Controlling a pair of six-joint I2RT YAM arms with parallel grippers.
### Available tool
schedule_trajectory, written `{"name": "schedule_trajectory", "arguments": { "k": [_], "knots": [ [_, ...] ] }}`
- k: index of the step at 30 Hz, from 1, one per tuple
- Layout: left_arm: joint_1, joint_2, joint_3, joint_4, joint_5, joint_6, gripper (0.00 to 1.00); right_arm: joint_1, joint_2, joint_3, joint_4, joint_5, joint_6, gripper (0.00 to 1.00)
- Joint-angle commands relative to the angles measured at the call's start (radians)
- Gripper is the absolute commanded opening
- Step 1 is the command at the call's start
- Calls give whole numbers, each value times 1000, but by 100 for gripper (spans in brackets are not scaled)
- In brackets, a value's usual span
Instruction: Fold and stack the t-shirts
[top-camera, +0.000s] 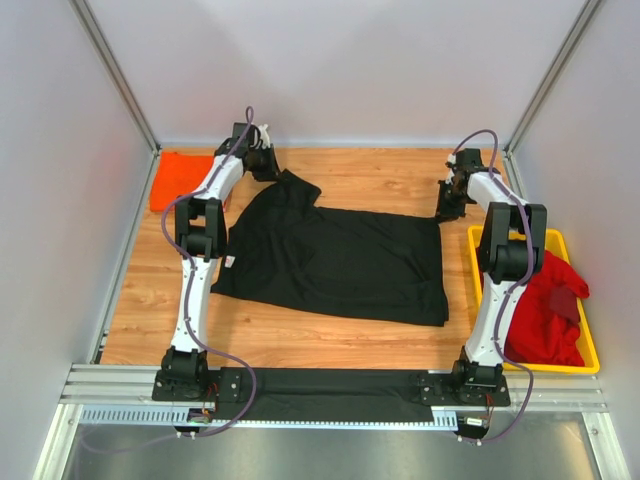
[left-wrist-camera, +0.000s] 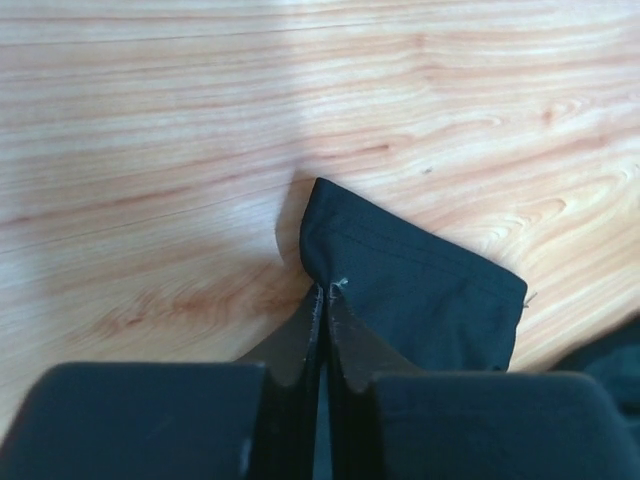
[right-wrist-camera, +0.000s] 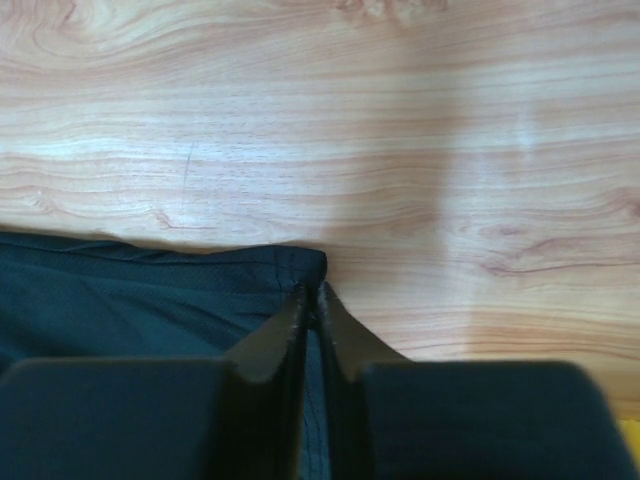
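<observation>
A black t-shirt (top-camera: 335, 260) lies spread across the middle of the wooden table. My left gripper (top-camera: 268, 165) is at its far left sleeve and is shut on the sleeve's edge (left-wrist-camera: 400, 275), the cloth pinched between the fingertips (left-wrist-camera: 326, 296). My right gripper (top-camera: 447, 208) is at the shirt's far right corner, shut on the hem corner (right-wrist-camera: 300, 268). A folded orange t-shirt (top-camera: 180, 180) lies at the far left corner. Red t-shirts (top-camera: 545, 310) are heaped in the yellow tray.
The yellow tray (top-camera: 590, 335) stands at the right edge of the table beside the right arm. Grey walls close in the table on the left, back and right. Bare wood (top-camera: 370, 170) shows behind the black shirt.
</observation>
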Motion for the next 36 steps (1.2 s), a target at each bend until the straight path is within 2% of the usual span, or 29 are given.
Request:
{"name": "schedule_trajectory", "arguments": {
  "k": [1,3,8,11,20,36],
  "knots": [
    [-6,-15,18,47,75,-16,5,-12,10,33,21,-6,-11,7],
    [-6,-55,-9,66,91,-24,0,-12,7,46,23,-9,-9,0],
    [1,-159,-69,88,104,-24,0,-12,-18,44,54,-53,-2,0],
    [9,-204,-103,90,97,-16,0,-12,-51,12,86,-23,-2,0],
    [29,-258,-143,80,94,0,0,-12,-171,-157,293,35,34,0],
    [57,-379,-273,90,114,69,0,-12,-229,-244,406,58,37,0]
  ]
}}
